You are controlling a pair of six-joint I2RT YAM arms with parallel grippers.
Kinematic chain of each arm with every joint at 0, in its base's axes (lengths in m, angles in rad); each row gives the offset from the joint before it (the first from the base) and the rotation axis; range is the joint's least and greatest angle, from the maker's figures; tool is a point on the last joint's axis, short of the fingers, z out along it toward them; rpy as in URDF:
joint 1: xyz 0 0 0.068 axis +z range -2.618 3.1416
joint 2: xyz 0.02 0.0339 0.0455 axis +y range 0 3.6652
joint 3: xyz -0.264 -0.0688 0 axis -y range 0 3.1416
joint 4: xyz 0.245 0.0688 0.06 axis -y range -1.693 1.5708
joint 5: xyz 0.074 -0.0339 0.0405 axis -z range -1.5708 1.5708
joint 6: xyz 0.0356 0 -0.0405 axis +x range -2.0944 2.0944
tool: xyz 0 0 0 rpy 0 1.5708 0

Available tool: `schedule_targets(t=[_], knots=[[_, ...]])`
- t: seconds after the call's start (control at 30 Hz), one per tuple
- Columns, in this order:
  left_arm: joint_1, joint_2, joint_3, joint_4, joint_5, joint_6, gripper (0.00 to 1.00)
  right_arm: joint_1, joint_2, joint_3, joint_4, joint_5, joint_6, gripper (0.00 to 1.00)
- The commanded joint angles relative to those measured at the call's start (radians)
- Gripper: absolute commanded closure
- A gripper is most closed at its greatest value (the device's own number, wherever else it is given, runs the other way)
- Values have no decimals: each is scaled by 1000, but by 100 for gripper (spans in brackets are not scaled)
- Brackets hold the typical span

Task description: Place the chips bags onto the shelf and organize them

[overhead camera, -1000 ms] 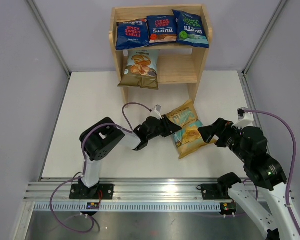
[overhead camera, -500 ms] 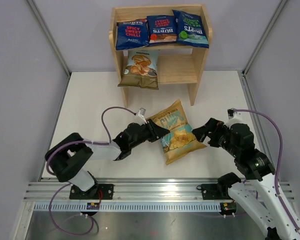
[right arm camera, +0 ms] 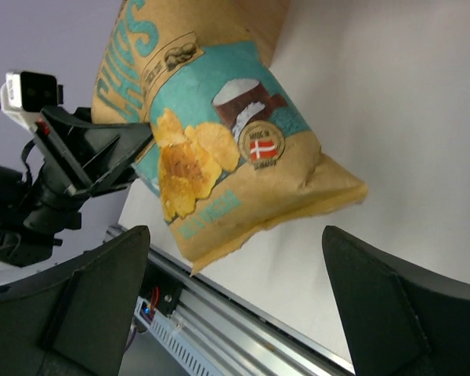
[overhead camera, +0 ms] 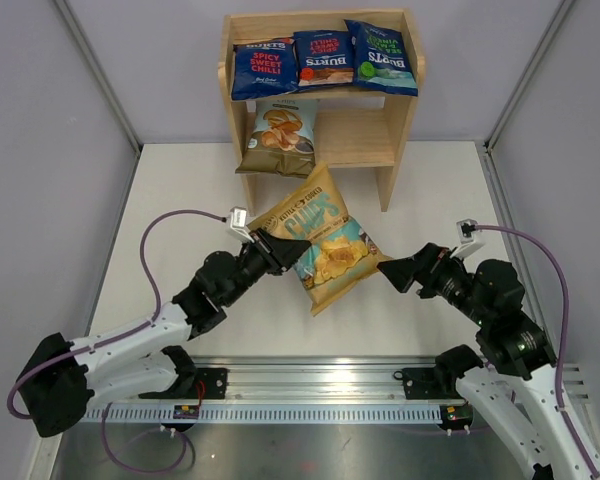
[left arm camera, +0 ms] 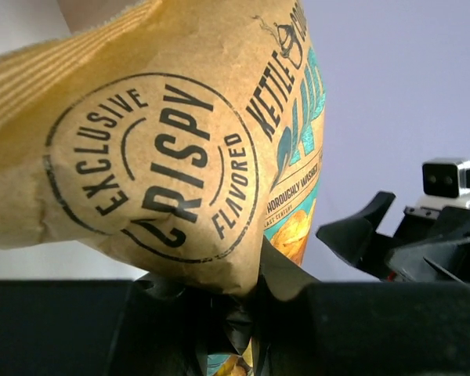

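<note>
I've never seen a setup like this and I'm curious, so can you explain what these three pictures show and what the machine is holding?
These are two robot arms bolted at a table's near edge, each ending in a two-finger gripper. The wide picture comes from a fixed camera above and behind them; the other two come from a camera on each wrist. The left gripper pinches one edge of a yellow and teal chips bag. The right gripper is open beside the bag, not touching it. At the far side of the white table stands a wooden shelf: three dark blue Burts bags on top, a larger pale bag below.
</note>
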State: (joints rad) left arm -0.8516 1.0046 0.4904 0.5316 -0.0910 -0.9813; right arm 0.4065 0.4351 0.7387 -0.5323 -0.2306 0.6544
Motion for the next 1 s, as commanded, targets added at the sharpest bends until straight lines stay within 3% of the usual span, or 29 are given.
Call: schedule_targets(t=[0.0,0.07,0.23,0.33,0.6,0.97], knots=[[-3,-86,27,-65,-142,59,83,2,-32,-21,95,-110,-6,1],[-1,-141,27,-87,-176,67,83,-1,-44,-45,153,-166,22,1],[-3,-242,33,-88,-185,58,83,0,-6,-218,520,-288,287,0],[-1,-276,30,-87,-199,33,83,3,54,-259,705,-312,333,1],[-1,-330,-19,24,-251,-105,80,66,184,-272,955,-262,333,0],[-3,-253,33,140,-167,-220,81,169,343,-262,1230,-144,268,0]])
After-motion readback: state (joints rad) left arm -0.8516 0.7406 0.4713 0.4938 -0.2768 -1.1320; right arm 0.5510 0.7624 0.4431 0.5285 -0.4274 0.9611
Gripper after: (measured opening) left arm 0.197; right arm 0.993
